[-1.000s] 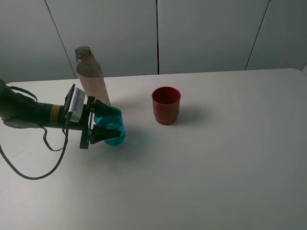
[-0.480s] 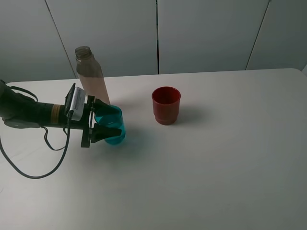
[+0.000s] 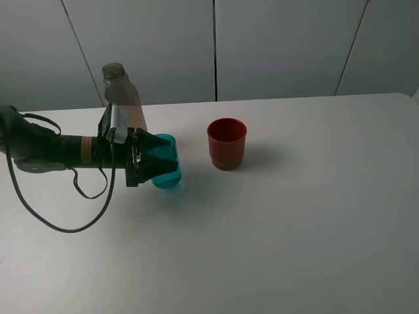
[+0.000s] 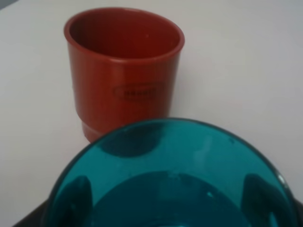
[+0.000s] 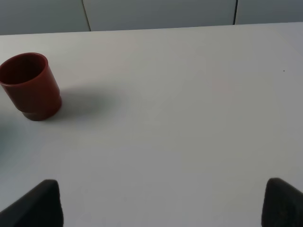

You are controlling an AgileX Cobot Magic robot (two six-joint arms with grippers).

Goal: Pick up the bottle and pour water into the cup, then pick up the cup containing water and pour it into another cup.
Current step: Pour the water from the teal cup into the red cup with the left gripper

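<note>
Teal cup [image 3: 169, 171] is clamped tight in the left claw [image 3: 154, 159], near the red cup [image 3: 226, 144]; right claw [image 5: 159, 203] stands wide open, holding nothing.

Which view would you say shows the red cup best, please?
The left wrist view: the red cup is close and sharp, its base partly behind the teal cup. Exterior high and right wrist show it whole but small.

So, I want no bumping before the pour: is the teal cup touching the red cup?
Apart. The exterior high view shows bare table between the teal cup, held by the left gripper, and the red cup.
</note>
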